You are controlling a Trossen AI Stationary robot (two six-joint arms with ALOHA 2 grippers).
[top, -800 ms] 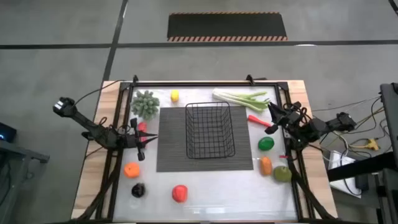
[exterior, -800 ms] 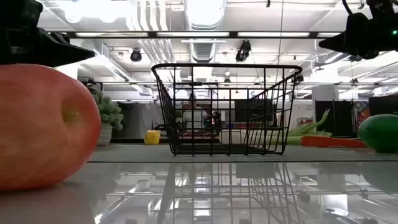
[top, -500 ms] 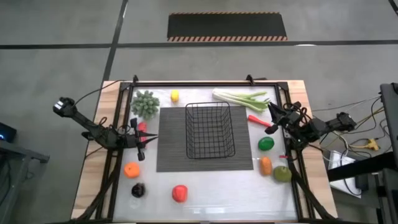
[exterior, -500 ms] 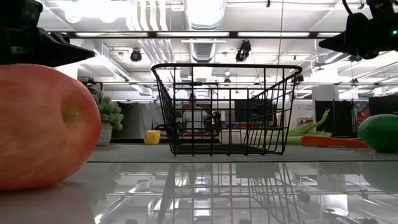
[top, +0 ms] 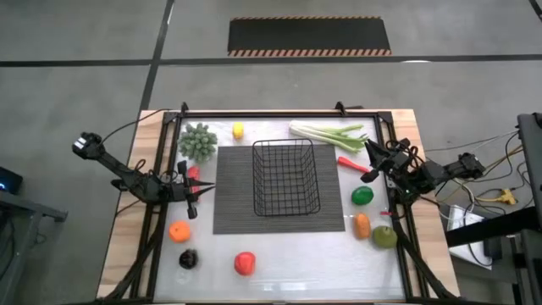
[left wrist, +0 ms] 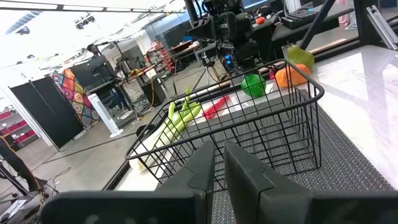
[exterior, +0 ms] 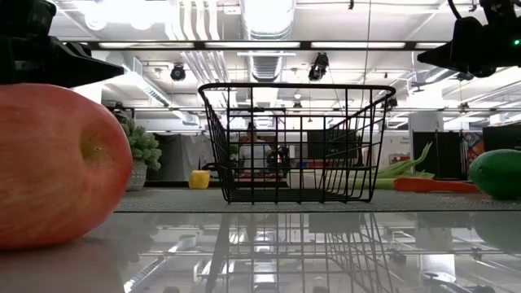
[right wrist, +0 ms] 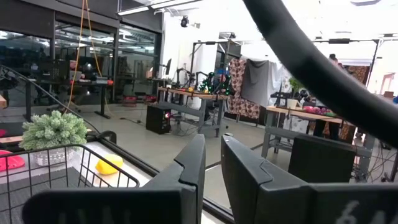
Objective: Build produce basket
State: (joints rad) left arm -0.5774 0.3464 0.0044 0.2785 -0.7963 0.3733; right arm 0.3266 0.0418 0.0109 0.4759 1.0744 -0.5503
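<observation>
The left pincer (top: 191,191) hangs at the left edge of the flat dark ribbed mat (top: 233,212), its two fingers pressed nearly together with only a thin slit between them, gripping nothing. The right pincer (top: 371,161) sits off the mat's right side, fingers likewise drawn almost shut and empty. Between the two stands the black wire-mesh rectangular basket (top: 286,178), upright on the mat on the table (top: 296,267), with nothing inside. A long red piece (top: 194,173) lies under the left pincer; an orange round fruit (top: 179,231) sits nearer the front. The red chili (top: 352,164) lies right beside the right pincer, the long white-green leek (top: 330,133) behind it, a green round fruit (top: 362,196) in front.
</observation>
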